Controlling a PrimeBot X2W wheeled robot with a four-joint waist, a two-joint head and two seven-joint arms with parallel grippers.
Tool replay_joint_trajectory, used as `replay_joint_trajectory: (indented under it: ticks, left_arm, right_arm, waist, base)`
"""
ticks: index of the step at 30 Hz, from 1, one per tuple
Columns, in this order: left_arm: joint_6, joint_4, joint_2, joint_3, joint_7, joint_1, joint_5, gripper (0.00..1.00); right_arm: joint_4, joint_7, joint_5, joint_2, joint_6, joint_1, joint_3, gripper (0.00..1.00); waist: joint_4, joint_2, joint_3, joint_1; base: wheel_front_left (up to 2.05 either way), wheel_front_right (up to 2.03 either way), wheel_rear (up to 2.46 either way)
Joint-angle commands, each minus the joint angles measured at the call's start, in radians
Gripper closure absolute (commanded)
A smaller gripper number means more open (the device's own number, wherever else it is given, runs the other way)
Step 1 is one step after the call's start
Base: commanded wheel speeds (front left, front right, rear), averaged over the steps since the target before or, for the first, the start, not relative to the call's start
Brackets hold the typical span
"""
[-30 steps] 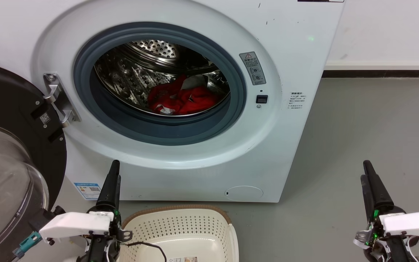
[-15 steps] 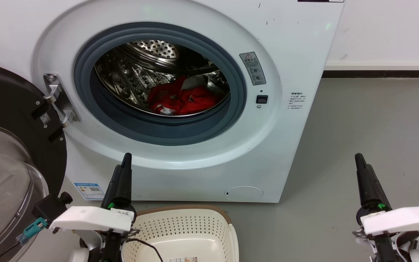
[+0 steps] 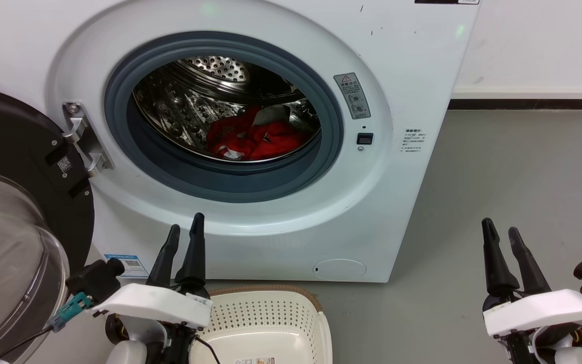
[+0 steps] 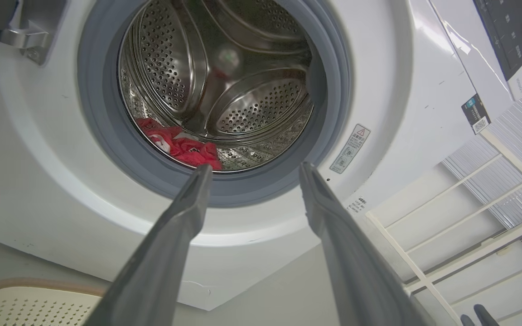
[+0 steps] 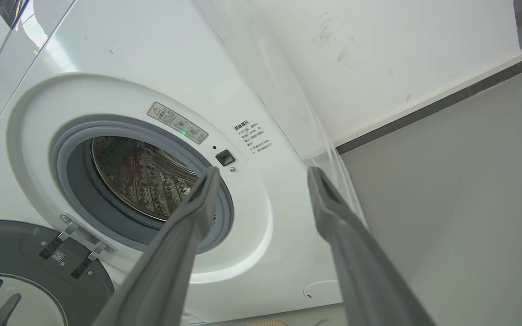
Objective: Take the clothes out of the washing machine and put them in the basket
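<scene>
- Both sets of fingers have turned since a second ago. My left gripper (image 3: pixel 185 225) has also shifted right, toward the porthole, and my right gripper (image 3: pixel 499 227) has edged a little left.
- My left gripper's fingers now stand moderately apart with nothing between them. It hangs in front of the lower front panel of the washing machine (image 3: pixel 412 76), just below the grey porthole rim (image 3: pixel 230 187) and above the basket's left rear corner.
- Through the left wrist camera I look between the two fingers straight into the drum (image 3: pixel 185 101).
- My right gripper is spread about as far and is also empty. It sits over the grey floor (image 3: pixel 513 167), well to the right of the washer.
- I see the clothes (image 3: pixel 255 139) as a red bunch with some white showing, lying at the bottom of the drum and toward its right side.
- I have the basket (image 3: pixel 271 291) on the floor just in front of the machine, under the porthole.
- To my left, the door (image 3: pixel 8 136) is swung fully open, hanging from its metal hinge (image 3: pixel 81 136).
</scene>
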Motion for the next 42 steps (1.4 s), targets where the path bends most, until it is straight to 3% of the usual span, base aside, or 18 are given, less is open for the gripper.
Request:
replay_joint_trajectory:
  ticks: [1, 18, 42]
  left_arm:
    - [0.005, -0.015, 0.003, -0.009, -0.011, -0.025, 0.044, 0.0]
    - [0.034, -0.008, 0.003, -0.059, -0.058, -0.027, 0.298, 0.0]
    - [0.055, 0.006, 0.003, -0.09, -0.114, -0.015, 0.52, 0.0]
  right_arm:
    - [-0.008, -0.012, -0.04, 0.0, 0.0, -0.003, 0.001, 0.0]
    - [0.014, -0.059, -0.281, 0.0, 0.0, 0.003, -0.004, 0.0]
    - [0.039, -0.109, -0.499, 0.0, 0.0, 0.001, 0.002, 0.0]
  waist:
    - [0.0, 0.0, 0.0, 0.0]
    - [0.004, 0.0, -0.003, 0.0]
    - [0.009, 0.0, -0.006, 0.0]
  base:
    - [0.0, 0.0, 0.0]
    - [0.0, 0.0, 0.0]
    - [0.0, 0.0, 0.0]
